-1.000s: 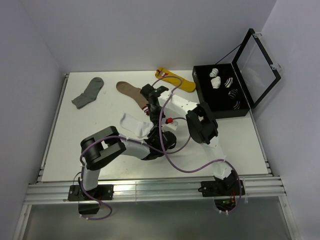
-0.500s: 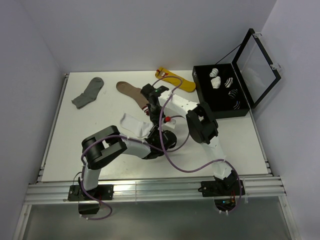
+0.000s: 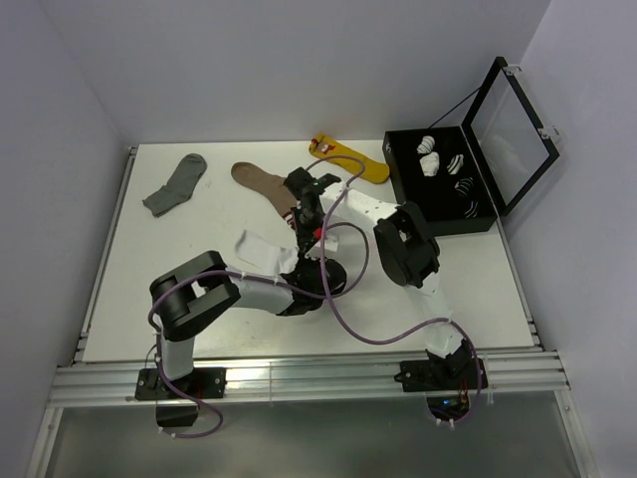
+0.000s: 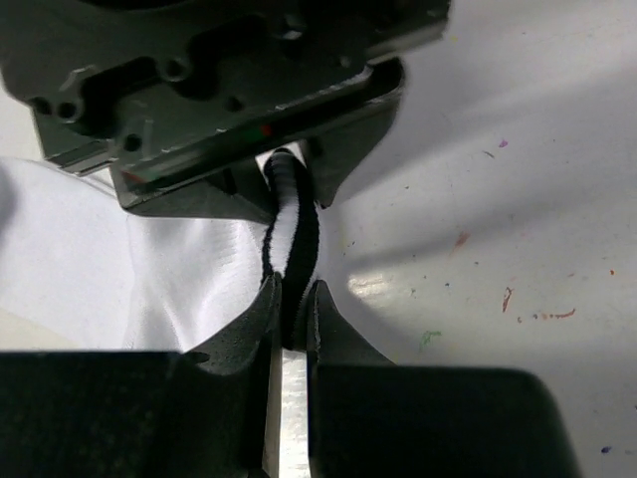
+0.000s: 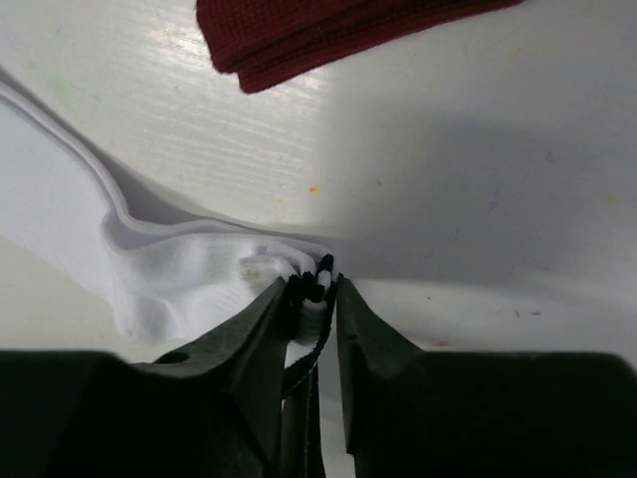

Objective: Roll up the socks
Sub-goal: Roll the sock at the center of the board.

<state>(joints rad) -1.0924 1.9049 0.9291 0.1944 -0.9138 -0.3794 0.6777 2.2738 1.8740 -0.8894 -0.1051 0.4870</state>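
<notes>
The striped sock (image 4: 297, 224), pinched by the closed left gripper (image 4: 292, 295), should be rolled under even tension; the hold of the right gripper (image 5: 314, 289) cannot be told.

White socks (image 3: 261, 249), mid-table, toe end flat, dark-striped cuff (image 4: 291, 224) bunched upright, pinched between fingers (image 4: 239, 327).
</notes>
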